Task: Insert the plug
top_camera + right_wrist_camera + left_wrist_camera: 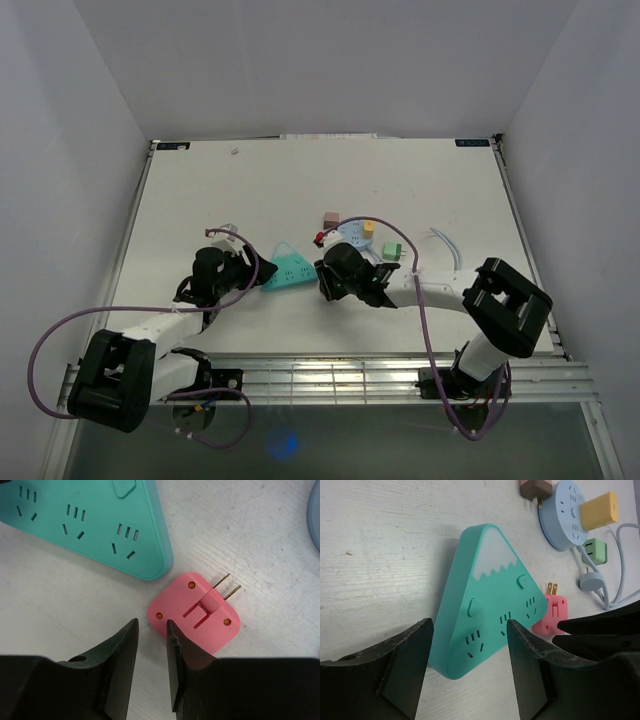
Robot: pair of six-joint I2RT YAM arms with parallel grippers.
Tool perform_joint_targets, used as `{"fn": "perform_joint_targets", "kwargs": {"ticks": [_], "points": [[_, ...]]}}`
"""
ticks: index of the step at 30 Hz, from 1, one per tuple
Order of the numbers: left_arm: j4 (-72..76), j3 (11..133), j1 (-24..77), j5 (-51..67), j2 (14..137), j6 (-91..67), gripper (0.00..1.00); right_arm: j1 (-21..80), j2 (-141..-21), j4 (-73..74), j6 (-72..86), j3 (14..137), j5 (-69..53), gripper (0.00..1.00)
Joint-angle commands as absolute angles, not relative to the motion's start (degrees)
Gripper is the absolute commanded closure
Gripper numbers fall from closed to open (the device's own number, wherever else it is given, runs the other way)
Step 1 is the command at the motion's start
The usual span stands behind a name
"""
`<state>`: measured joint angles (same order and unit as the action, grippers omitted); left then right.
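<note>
A teal triangular power strip point(290, 268) lies flat on the table, sockets up. My left gripper point(470, 680) is open, its two fingers standing either side of the strip's point(490, 600) near corner without touching it; in the top view it point(262, 270) sits at the strip's left. A pink plug point(195, 612) lies flat next to the strip's point(95, 520) corner, prongs pointing away. My right gripper point(151, 630) is open only a narrow gap and empty, tips at the plug's near-left edge, the right finger point(175, 645) overlapping it. The plug also shows in the left wrist view point(550, 612).
A round blue power strip point(565, 515) stands behind, with a yellow plug point(600, 510) on it, a green plug point(595, 550) and a brown plug point(535, 487) beside it. Its pale cable point(450, 245) curls to the right. White walls enclose the table point(300, 180).
</note>
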<state>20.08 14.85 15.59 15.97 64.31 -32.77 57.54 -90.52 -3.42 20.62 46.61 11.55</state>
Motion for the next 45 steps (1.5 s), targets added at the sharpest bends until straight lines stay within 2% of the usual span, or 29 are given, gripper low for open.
{"fn": "perform_joint_targets", "kwargs": {"ticks": [1,19,28,31,35,38,45], "points": [[21.4,14.3,15.8,17.2,62.5,-31.7,0.29,58.1,-92.8,-5.8,21.3,47.7,12.4,0.65],[22.3,14.1,16.1,19.2,62.8,-31.7,0.28,57.1,-106.2,-2.0,19.1,63.7,17.5,0.66],[22.3,13.2,16.3,18.4,60.5,-31.9,0.28,54.1,-106.4,-1.0,17.5,67.1,17.6,0.64],[22.1,13.0,16.3,17.4,59.6,-32.3,0.28,52.4,-105.6,-0.1,16.8,67.9,17.4,0.60],[21.4,12.7,16.3,16.4,58.5,-32.7,0.27,49.8,-104.4,-0.1,16.1,68.3,17.5,0.42],[20.9,12.9,16.3,16.0,58.0,-32.8,0.27,47.3,-104.8,2.0,15.3,70.2,17.9,0.37],[20.0,12.8,16.3,15.0,55.9,-32.6,0.25,43.7,-109.7,5.9,13.4,77.7,20.0,0.33]]}}
